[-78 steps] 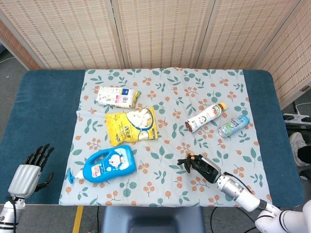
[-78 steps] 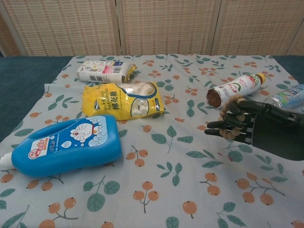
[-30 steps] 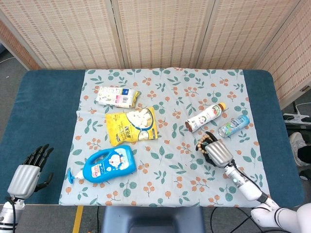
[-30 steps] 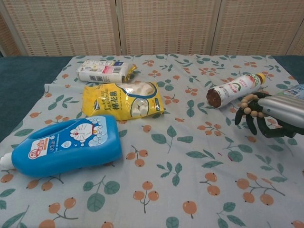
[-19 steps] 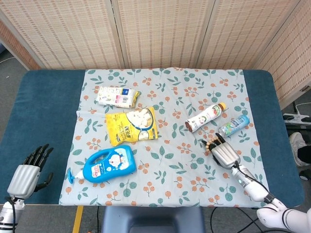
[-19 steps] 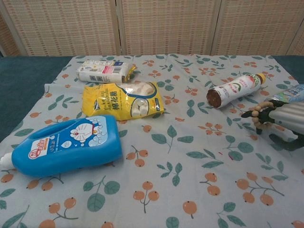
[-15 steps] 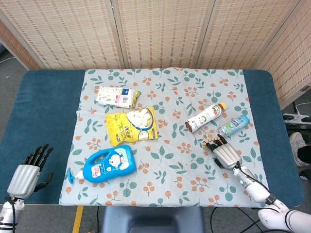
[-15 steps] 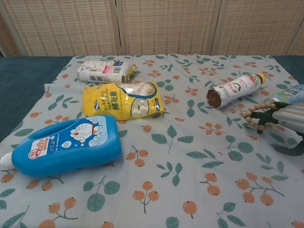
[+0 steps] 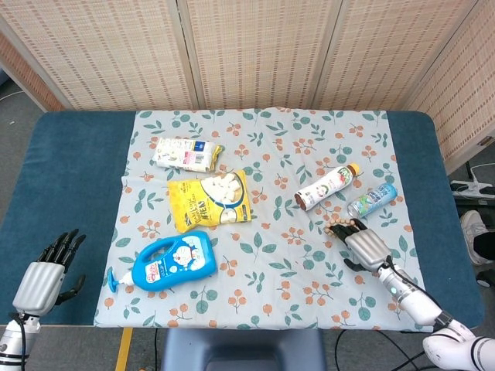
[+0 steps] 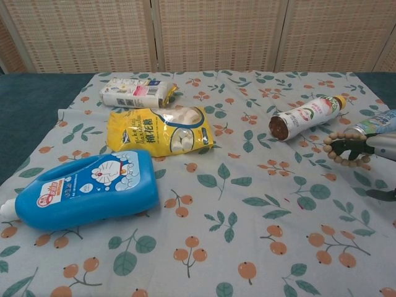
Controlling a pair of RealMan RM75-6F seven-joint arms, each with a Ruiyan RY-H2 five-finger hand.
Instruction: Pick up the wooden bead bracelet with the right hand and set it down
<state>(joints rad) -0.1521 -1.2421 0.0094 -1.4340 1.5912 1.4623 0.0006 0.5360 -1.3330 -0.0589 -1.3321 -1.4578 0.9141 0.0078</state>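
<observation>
the light, limp wooden bead bracelet (image 10: 344,149) is held looped over the right hand (image 9: 366,246) fingers, best gripped across several beads.

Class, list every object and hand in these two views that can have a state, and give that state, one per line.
Wooden bead bracelet: looped over the right hand's fingers, off the cloth.
Right hand: holds the bracelet.
Left hand: holds nothing, fingers apart.
Blue detergent bottle: lying on its side.
Yellow-capped white drink bottle: lying down.
Blue drink can: lying down.
Yellow snack bag: flat.
</observation>
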